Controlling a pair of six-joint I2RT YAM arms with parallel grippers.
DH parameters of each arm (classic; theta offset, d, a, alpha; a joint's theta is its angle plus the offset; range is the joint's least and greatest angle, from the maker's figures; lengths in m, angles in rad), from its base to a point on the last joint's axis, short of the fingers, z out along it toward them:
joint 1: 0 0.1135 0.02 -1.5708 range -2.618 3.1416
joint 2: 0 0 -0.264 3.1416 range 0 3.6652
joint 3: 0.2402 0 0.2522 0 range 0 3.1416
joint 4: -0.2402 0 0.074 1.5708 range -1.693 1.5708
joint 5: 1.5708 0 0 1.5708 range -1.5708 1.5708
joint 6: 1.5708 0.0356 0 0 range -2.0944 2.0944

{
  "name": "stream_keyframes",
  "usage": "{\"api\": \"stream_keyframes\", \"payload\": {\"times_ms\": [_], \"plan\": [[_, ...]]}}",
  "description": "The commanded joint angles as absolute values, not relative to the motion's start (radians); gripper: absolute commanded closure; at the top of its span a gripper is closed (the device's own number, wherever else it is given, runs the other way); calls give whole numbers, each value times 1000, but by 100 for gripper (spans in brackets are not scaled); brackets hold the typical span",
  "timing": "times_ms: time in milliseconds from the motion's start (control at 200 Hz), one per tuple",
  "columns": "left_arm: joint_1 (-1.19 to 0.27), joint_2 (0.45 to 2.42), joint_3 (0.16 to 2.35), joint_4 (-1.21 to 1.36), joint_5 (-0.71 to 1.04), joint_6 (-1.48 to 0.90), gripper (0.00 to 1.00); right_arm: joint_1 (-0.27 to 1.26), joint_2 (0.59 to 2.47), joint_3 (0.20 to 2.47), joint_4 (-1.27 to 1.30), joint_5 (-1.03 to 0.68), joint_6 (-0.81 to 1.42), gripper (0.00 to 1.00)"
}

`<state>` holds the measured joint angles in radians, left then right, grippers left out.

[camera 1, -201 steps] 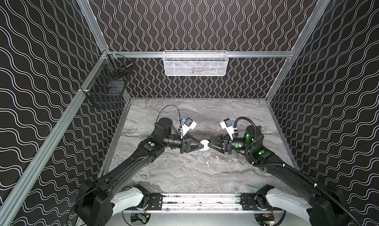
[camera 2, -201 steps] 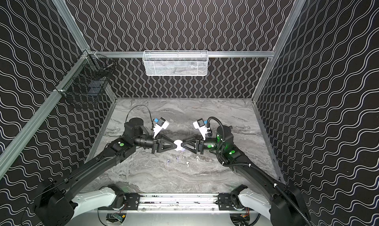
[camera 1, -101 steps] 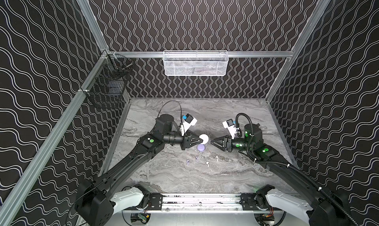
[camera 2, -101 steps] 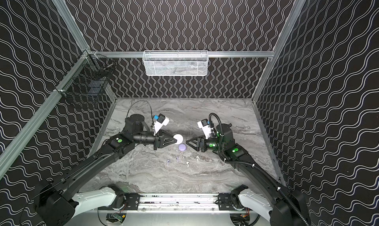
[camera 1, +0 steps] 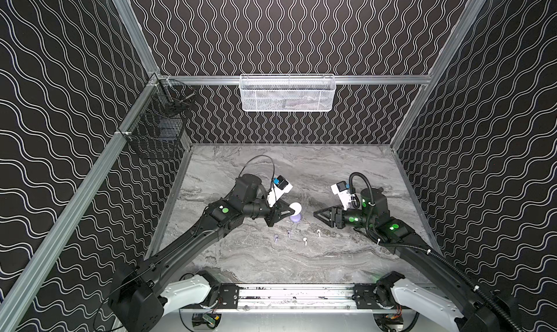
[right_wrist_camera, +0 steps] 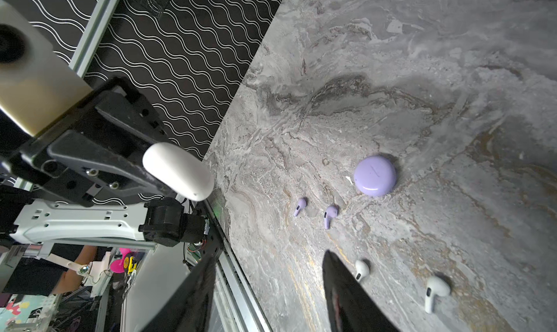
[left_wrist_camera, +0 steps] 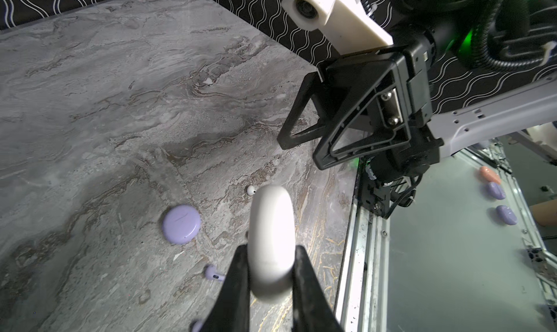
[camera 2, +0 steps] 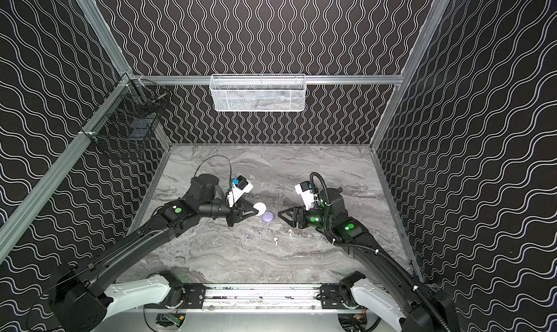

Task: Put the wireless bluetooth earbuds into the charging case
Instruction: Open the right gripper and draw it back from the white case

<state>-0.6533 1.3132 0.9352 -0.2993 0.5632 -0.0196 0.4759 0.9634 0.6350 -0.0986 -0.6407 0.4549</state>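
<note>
So the left gripper (left_wrist_camera: 269,265) has the white case (left_wrist_camera: 272,222) clamped by its flat faces, up off the table (camera 1: 271,170), lid shut as far as I can see. The right gripper (camera 1: 316,216) is empty, jaws about half apart, parked at 3 o'clock from the lavender case (camera 1: 295,219). That one sits flat on the marble, just at 6 o'clock of the white one in the top left view, between 4 and 5 o'clock of it in the top right one. The earbuds (right_wrist_camera: 330,213) are all loose on the table in a ragged row at 6 o'clock from the lavender case: lavender buds (right_wrist_camera: 300,205) toward 7, white buds (right_wrist_camera: 437,288) toward 5, none touching. My guess on handling: they weigh next to nothing and look like hard glossy plastic, so they won't crush, but they'll squirt out of a pinch or skate across the marble if nudged. The round head is the worst place to squeeze. I'd close across the stem right below the head, coming straight down with the jaws narrow. Same deal with the cases, they're smooth pebbles, so grab the flat faces like the left one does. And a case has to be opened before anything goes in.
</note>
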Motion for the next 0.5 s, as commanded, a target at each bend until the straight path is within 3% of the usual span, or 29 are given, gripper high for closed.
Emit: {"api": "stream_keyframes", "payload": {"times_ms": [0,491], "plan": [[-664,1322,922,-282,522,27,100,477,956,631,-90,-646,470,41],[-704,1359,911,-269,484,43,100,514,1003,589,84,-754,572,41]]}}
